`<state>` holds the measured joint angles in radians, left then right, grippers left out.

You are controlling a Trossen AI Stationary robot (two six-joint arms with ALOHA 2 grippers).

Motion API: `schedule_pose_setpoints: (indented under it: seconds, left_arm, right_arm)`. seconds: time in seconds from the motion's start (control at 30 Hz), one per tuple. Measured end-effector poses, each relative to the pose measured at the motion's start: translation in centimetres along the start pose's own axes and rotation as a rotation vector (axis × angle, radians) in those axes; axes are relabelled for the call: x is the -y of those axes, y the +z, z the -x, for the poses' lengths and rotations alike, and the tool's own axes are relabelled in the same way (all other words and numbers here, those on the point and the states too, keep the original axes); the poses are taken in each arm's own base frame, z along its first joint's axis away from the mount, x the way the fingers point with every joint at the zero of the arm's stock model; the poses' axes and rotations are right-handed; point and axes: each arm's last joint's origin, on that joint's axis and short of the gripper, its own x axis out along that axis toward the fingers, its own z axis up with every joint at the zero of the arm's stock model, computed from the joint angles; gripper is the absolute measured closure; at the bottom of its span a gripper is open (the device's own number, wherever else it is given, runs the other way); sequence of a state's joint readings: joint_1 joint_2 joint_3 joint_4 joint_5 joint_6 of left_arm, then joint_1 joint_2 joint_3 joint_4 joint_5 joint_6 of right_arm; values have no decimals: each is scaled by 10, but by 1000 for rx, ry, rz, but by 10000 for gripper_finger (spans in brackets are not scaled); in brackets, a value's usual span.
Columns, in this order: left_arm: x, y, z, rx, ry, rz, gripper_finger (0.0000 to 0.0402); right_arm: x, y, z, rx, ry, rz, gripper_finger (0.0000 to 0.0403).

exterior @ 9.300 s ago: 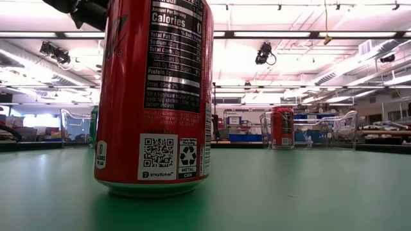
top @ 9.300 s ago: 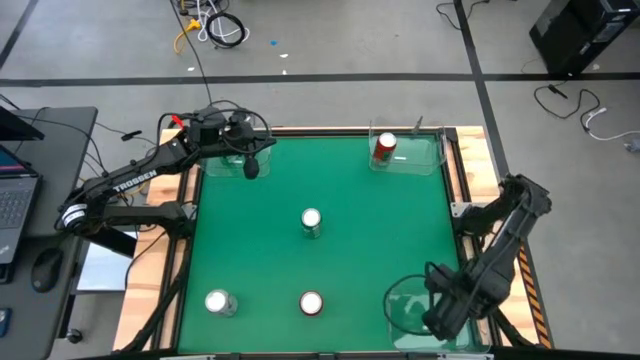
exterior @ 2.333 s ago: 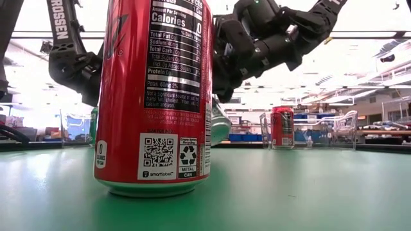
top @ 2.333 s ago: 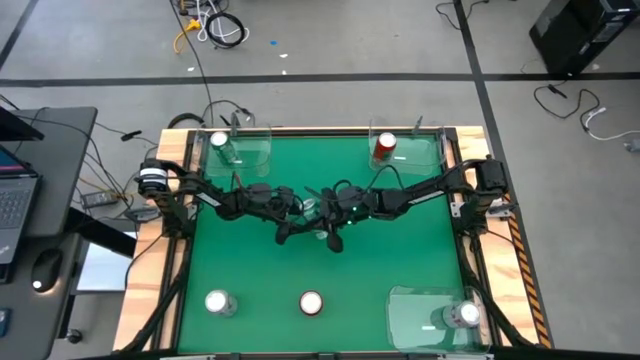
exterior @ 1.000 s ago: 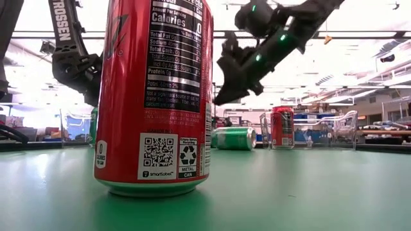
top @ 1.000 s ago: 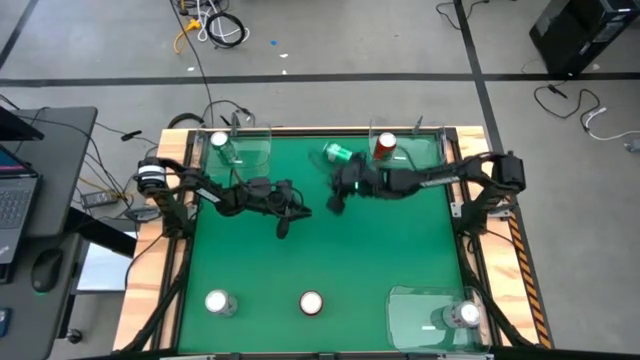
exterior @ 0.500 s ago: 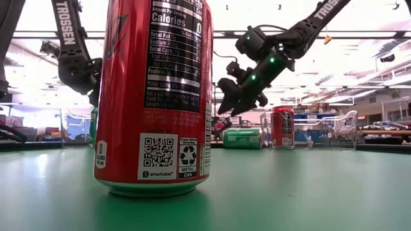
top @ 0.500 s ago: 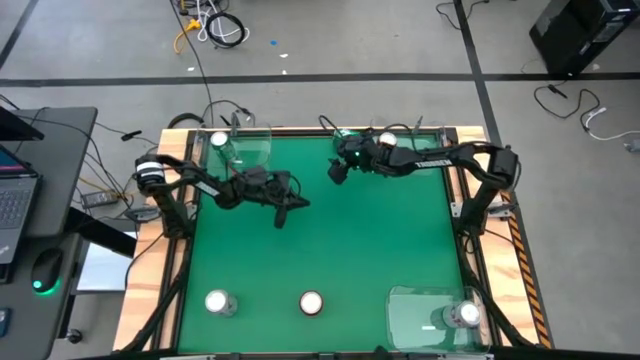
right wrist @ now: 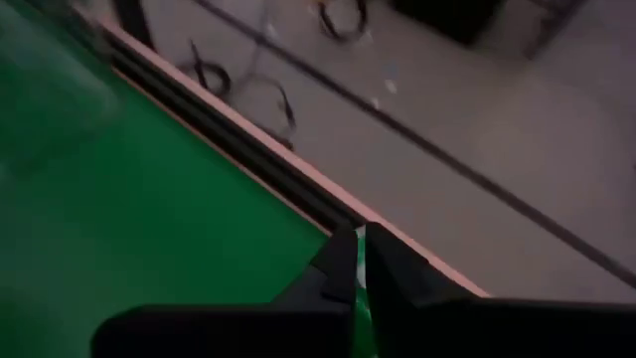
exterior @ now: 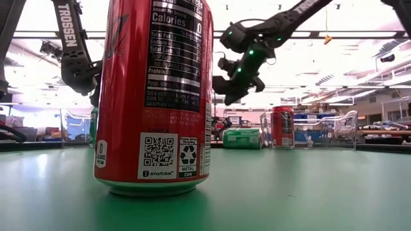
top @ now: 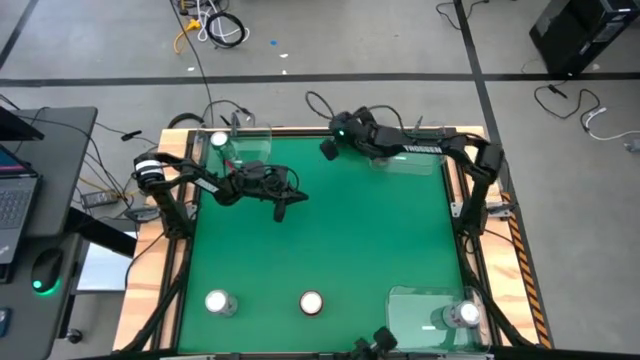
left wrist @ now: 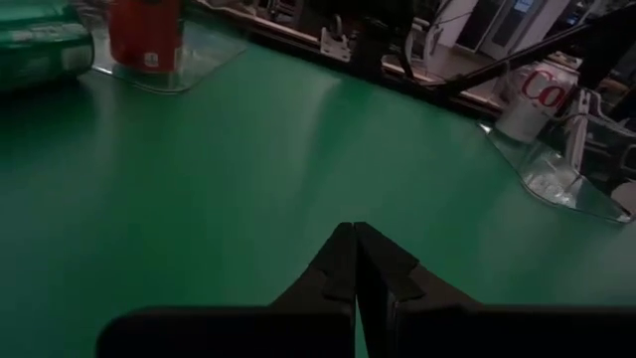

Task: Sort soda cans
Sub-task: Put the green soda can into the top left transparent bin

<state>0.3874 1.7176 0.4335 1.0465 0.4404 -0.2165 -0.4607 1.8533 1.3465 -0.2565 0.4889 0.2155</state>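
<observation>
floor (top: 420, 50): grey concrete, dark tape lines | cables (top: 210, 25): loose on floor | desk (top: 35, 200): left, with laptop | ceiling lights (exterior: 289, 34): long strips

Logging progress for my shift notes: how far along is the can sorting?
Done: upright green can, far red can and trayed silver can each stand in a tray. In hand: nothing; left hand and right hand are shut, empty. Left: tipped green can, loose silver can, near red can.
</observation>
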Motion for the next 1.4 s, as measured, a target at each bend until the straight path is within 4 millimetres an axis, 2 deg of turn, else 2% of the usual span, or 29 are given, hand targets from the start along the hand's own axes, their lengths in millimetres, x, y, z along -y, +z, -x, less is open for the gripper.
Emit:
schedule_pose_setpoints:
  seconds: [0.1,0.23,0.43,0.63,0.73,0.87,1.0,1.07,1.2,1.3,1.4]
  left_arm:
    - [0,0,0,0,-4,-1,400]
    - [0,0,0,-6,-8,0,400]
    - [0,-1,0,-11,-7,-18,400]
    - [0,-2,0,-19,-5,-20,401]
    - [0,-2,0,-20,-5,-25,401]
    - [-1,-2,0,-24,-5,-37,401]
    - [-1,-3,0,-26,-4,-37,401]
    - [-1,-3,0,-27,-4,-36,401]
    - [0,-3,0,-27,-4,-36,401]
    - [0,-3,0,-27,-5,-19,401]
    - [0,-3,0,-28,-6,-17,401]
  right_arm:
    - [7,6,-16,-98,-31,11,382]
    - [12,0,-40,-237,-75,54,398]
    - [9,-6,-57,-382,-77,100,400]
    - [-3,-10,-52,-509,223,72,401]
    - [-11,2,-30,-463,340,109,402]
    - [-10,16,-3,-400,354,179,394]
    - [-1,25,9,-348,308,230,358]
    - [7,26,7,-342,259,248,336]
    - [21,19,-16,-385,158,269,310]
    - [27,12,-28,-435,132,275,318]
    - [25,10,-29,-454,153,279,340]
